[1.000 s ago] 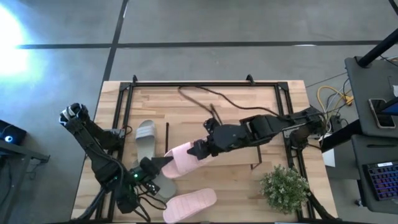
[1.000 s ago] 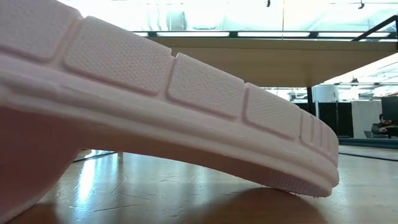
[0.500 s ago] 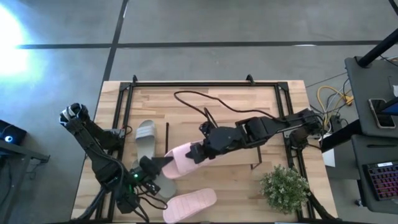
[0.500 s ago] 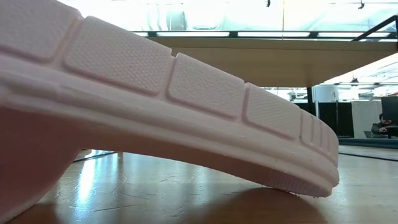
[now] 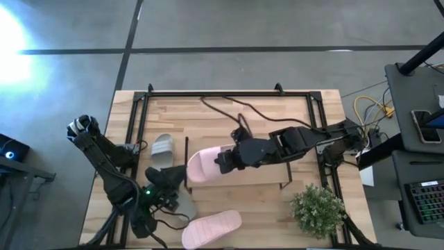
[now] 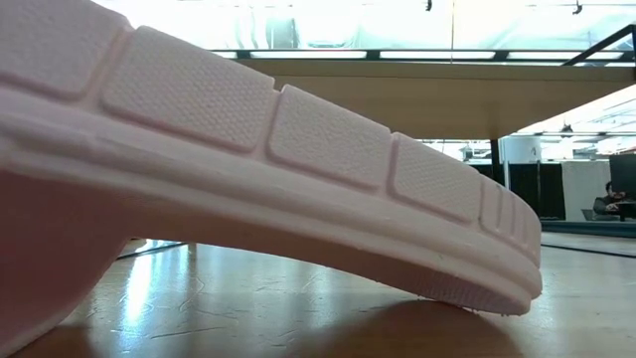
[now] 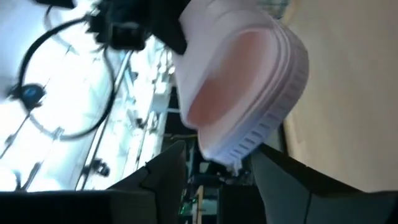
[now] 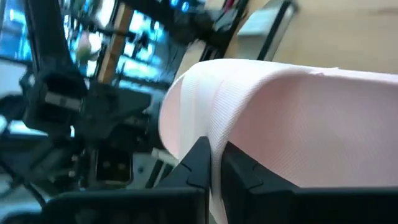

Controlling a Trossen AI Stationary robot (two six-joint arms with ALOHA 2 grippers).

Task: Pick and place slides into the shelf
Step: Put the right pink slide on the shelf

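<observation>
Right hand (image 5: 223,161) pinches the broad strap of a pale pink foam slide (image 5: 202,162), holding it near the middle of the light wooden worktop (image 5: 277,201). The right wrist view shows two dark fingers pinching the pink strap (image 8: 273,118). That slide sits over the near-left end of the low shelf with a light plank top and thin black end frames (image 5: 263,175), toe end towards the worktop's left edge.

Left hand (image 5: 166,182) is close to the near-left part of the worktop, just beside the held slide's toe, fingers spread with nothing between them. In the left wrist view the two dark fingers (image 7: 163,180) stand apart, and the pink slide's ridged toe (image 7: 249,106) hangs beyond them, not touching.

A grey-green foam slide (image 5: 162,148) lies flat towards the left edge. Another grey-green slide (image 5: 184,205) is partly hidden under the left arm. The second pale pink slide (image 5: 212,228) lies at the near edge; its grooved sole (image 6: 268,189) fills the low view. A small green bushy plant (image 5: 318,210) stands at the near-right corner.
</observation>
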